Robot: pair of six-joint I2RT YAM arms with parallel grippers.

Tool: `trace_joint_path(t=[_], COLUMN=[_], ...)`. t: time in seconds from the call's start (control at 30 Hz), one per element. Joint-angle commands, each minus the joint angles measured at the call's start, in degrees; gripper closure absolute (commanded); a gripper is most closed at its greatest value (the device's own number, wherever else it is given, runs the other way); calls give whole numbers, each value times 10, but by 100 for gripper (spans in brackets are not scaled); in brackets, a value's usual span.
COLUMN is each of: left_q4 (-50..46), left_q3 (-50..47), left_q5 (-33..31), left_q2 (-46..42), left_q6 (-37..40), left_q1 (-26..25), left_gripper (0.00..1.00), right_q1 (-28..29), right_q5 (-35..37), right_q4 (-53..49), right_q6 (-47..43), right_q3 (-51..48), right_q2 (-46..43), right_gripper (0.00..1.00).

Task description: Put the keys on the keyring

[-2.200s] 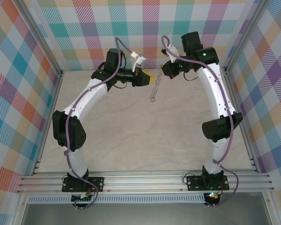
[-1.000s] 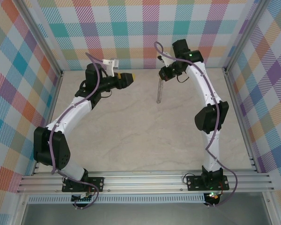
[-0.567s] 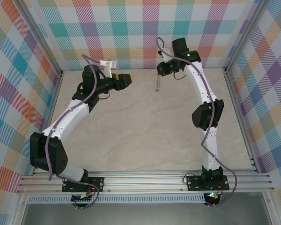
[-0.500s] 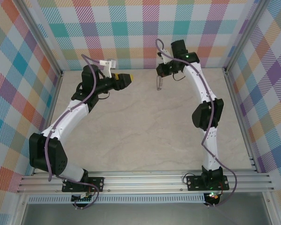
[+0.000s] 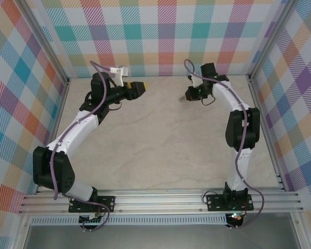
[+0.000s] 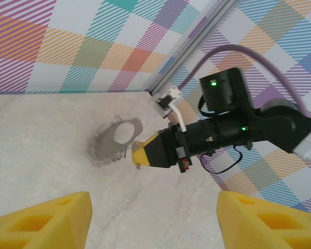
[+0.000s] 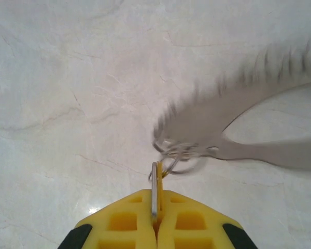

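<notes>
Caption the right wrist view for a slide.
Right gripper shut on a thin metal strip, blurred keyring linked to it, over the table.

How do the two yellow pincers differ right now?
The left pincer stands open and empty; the right pincer is shut on a thin metal piece, with the keyring hanging from it. The left pincer points rightward in the overhead view, the right pincer leftward. Both have yellow fingers.

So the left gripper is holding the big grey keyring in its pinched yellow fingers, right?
Not quite: it is the right gripper that holds the big grey keyring in its pinched yellow fingers. The left wrist view shows this.
</notes>
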Motion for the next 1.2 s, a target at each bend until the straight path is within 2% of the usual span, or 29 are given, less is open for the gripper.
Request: trace_joint_path(t=[0.0,0.7,1.03,1.07,1.17], left_q4=[26,21,30,30,31], left_q3=[-5,8,22,21,20], left_q5=[8,3,5,5,5], left_q2=[5,24,52,53,55], left_q6=[-11,-11,-17,-17,-17], left_q1=[4,-16,-30,-31,-32], left_gripper=[35,35,35,35,35], right_q1=[6,11,34,37,47], right_q5=[-18,-77,-89,-103,-163], right_q4=[48,153,132,128,132], right_q6=[11,63,62,65,85], right_q3=[-46,-251,-224,-212,-176], right_q2=[-32,-78,-50,-44,-32], right_gripper=[100,100,100,96,73])
